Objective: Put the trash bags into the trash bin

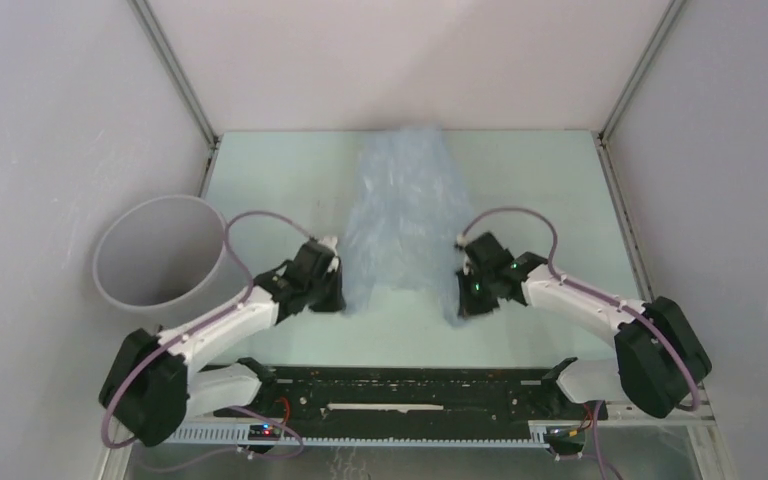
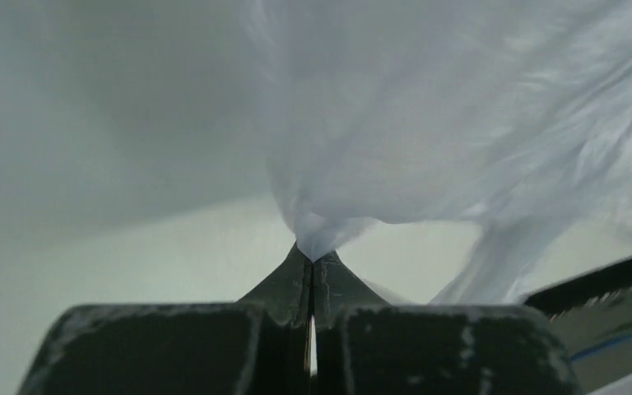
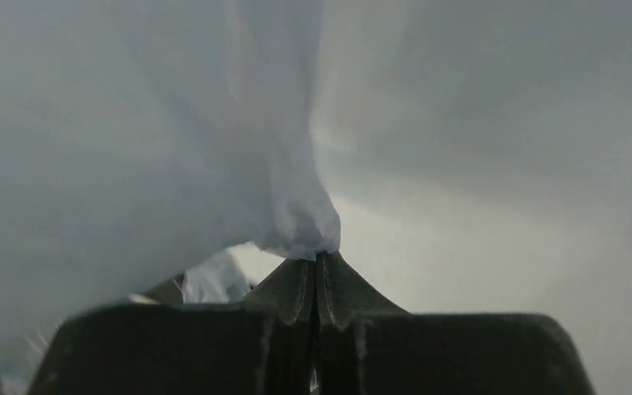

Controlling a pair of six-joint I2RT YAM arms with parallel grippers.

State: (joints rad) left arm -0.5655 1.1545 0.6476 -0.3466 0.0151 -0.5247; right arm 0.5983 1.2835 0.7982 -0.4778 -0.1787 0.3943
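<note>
- Both grippers pinch the bag [image 1: 400, 215]: left gripper [image 2: 313, 262] clenched on one near corner, right gripper [image 3: 317, 262] clenched on the other.
- Between them the pale-blue film stretches away across the table [image 1: 550, 185].
- Left of the arms stands the grey bin [image 1: 160, 255], apart from the bag.

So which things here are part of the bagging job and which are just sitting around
Part of the job:
- plastic bag, stretched between the two arms
- grey bin, at the table's left edge
- left claw, shut on the bag
- right claw, shut on the bag

Just there:
- black rail along the near edge
- table
</note>
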